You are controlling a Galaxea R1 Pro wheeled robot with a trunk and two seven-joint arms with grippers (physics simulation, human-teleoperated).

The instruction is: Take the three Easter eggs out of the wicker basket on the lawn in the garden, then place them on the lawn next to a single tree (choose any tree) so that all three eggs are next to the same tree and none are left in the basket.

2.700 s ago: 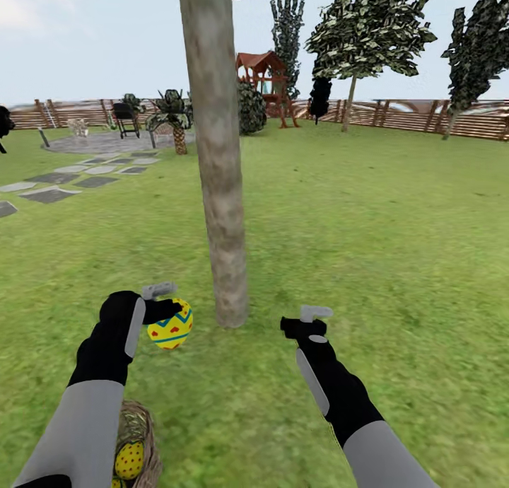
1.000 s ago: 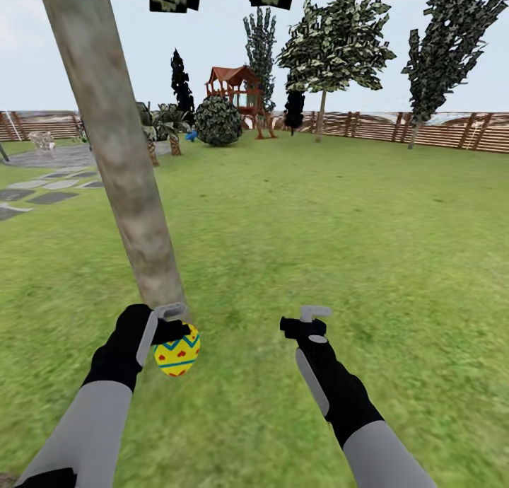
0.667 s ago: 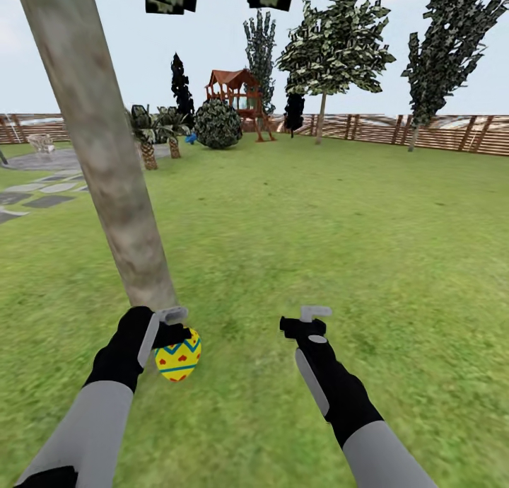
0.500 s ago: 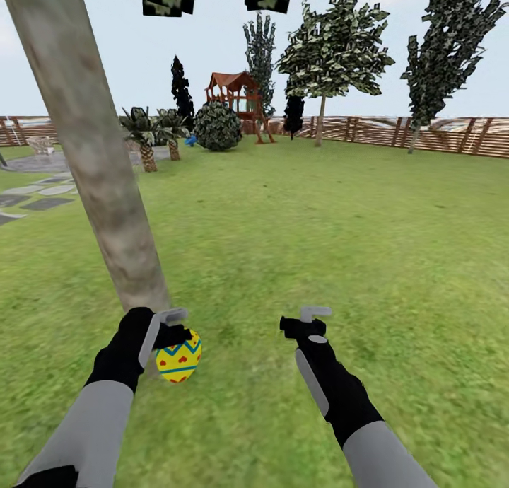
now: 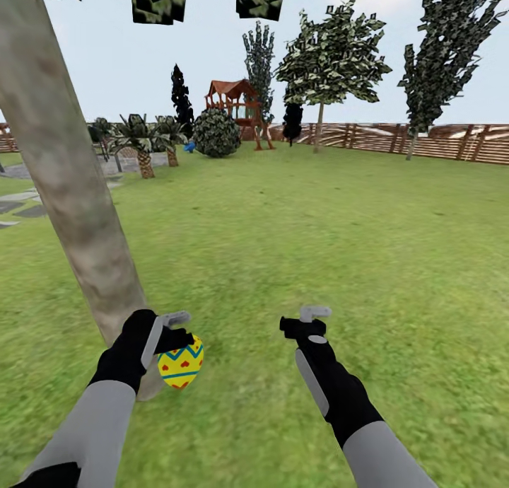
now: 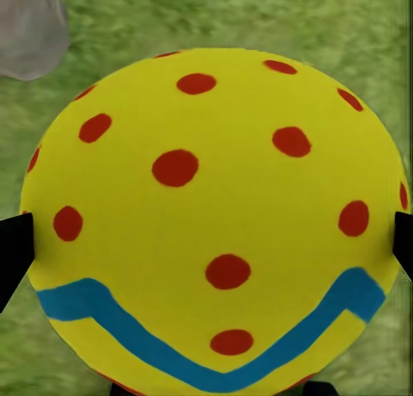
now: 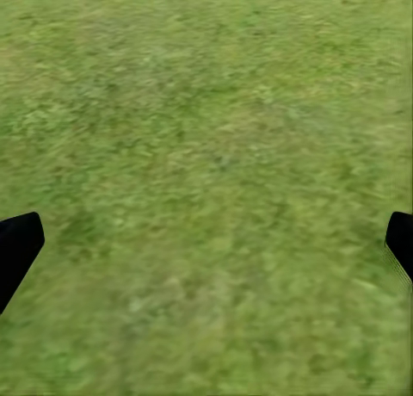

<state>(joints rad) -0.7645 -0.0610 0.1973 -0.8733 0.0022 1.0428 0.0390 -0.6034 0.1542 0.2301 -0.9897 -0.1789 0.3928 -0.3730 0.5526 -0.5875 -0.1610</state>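
So the whole view has swung since a few seconds back: the tree [image 5: 67, 191] trunk that stood dead centre now leans along the left edge, and the wicker basket that showed under the left arm has dropped out of frame. That's the camera turning, not the tree going anywhere.

Left hand [image 5: 175, 332] is clamped on one Easter egg [image 5: 181, 361], yellow with red dots and a blue zigzag band. It hangs just above the lawn [image 5: 297, 219], right beside the base of the trunk. From the left wrist camera the egg [image 6: 211, 219] sits snug between the dark fingertips [image 6: 13, 254], with grass behind it.

Right hand [image 5: 311, 320] is out over bare grass, well apart from the egg. Its wrist camera shows the two fingertips [image 7: 17, 245] spread wide with nothing between them.

Further back there's a red playset [image 5: 237, 106], a slatted wooden fence [image 5: 424, 140], a few palms [image 5: 141, 141] and a round bush [image 5: 216, 132].
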